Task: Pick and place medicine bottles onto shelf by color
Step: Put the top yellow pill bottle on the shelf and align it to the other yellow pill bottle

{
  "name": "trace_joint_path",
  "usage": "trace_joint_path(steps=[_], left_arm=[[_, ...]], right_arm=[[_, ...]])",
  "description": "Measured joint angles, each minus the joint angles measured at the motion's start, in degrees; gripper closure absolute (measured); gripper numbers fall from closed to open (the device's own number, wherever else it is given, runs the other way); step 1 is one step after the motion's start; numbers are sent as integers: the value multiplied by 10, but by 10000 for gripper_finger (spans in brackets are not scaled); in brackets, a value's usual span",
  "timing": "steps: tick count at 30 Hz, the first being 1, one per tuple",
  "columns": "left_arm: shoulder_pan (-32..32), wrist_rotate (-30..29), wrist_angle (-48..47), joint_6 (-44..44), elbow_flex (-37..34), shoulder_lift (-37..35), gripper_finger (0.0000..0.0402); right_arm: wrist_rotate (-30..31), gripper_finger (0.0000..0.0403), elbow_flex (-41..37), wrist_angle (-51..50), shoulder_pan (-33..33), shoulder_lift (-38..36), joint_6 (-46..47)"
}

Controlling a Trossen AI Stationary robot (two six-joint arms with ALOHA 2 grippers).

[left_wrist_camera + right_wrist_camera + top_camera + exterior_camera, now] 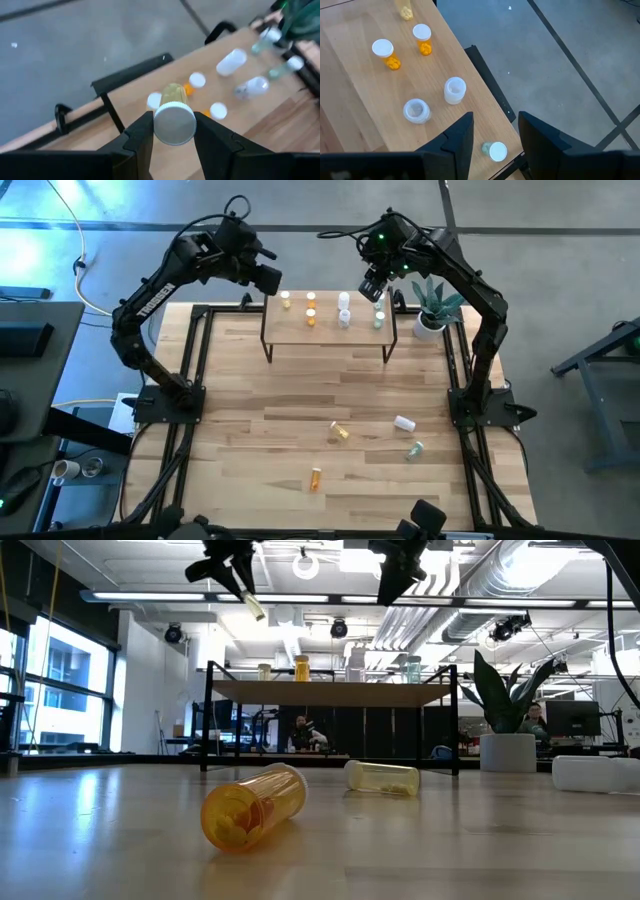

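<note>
In the left wrist view the white cap (174, 123) is covering most of the yellowish bottle (173, 93) behind it, and the bottles at the far end of the shelf (235, 115) are showing only as blurred shapes. In the low view both arms are being cut off by the top edge. In the right wrist view the greenish bottle (494, 150) is showing whole between the right gripper's fingers (542, 137).

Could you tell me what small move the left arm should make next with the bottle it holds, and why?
Probably lower it onto the shelf's left end. The left gripper is shut on a yellow white-capped pill bottle, above the light-wood shelf on black legs, where another yellow bottle already stands beside two orange ones.
</note>
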Motion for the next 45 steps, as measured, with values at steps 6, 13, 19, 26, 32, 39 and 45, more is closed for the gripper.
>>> trace_joint_path(steps=[6, 13, 19, 26, 32, 39, 45], left_arm=[[-14, 17, -41, -5, 0, 34, 282], [-41, 30, -66, 15, 0, 81, 282], [-50, 30, -81, 20, 0, 114, 282], [-52, 25, -104, 30, 0, 143, 282], [-53, 25, -109, 35, 0, 157, 282], [-57, 8, -118, 39, 0, 161, 282], [-57, 3, -119, 39, 0, 162, 282]], right_arm=[[0, 256, 0, 0, 0, 0, 0], [0, 256, 0, 0, 0, 0, 0], [0, 256, 0, 0, 0, 0, 0], [0, 256, 0, 0, 0, 0, 0], [0, 256, 0, 0, 0, 0, 0], [0, 256, 0, 0, 0, 0, 6], [0, 256, 0, 0, 0, 0, 15]])
